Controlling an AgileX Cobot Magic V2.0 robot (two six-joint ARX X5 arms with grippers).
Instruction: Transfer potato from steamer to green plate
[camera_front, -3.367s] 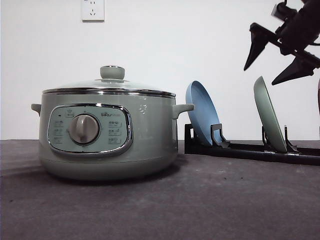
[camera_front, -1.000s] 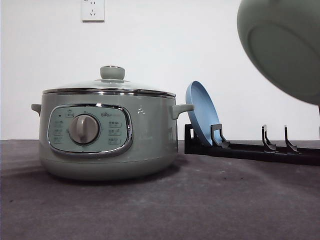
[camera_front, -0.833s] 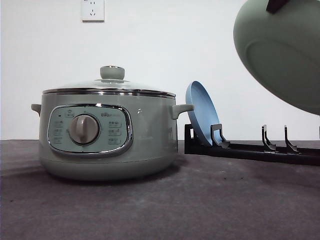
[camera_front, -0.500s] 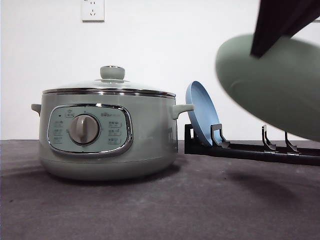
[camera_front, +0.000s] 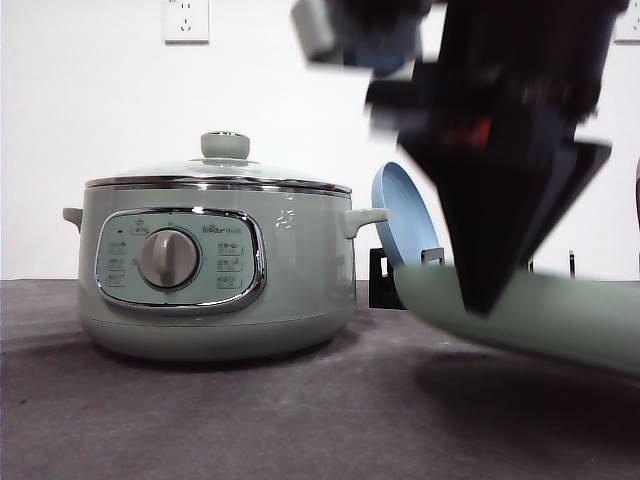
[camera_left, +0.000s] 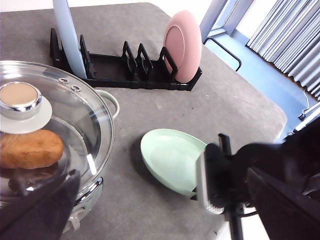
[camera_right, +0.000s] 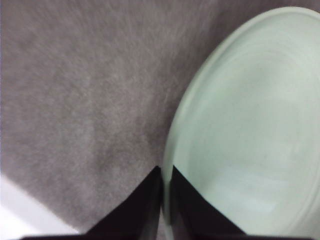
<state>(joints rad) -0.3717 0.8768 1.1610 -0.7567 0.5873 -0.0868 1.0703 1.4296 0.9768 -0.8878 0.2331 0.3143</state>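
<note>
Front view: right gripper clamps the green plate by its rim, low over the table, right of the lidded steamer.

Left wrist view: potato lies inside the steamer under the lid. Left gripper's state cannot be told.

Right wrist view: fingers pinch the plate rim.

Dark grey felt-like table, matte, rounded corner on far side from steamer. Directly on it: steamer, pale sage, lid on, well apart from right arm's jaws, to their left in front view. Black slotted dish rack behind steamer and jaws, by table's rear edge. Green plate low over bare table between steamer and jaws, rim pinched in jaws, tilted; contact with table unclear, shadow just beneath it.
</note>
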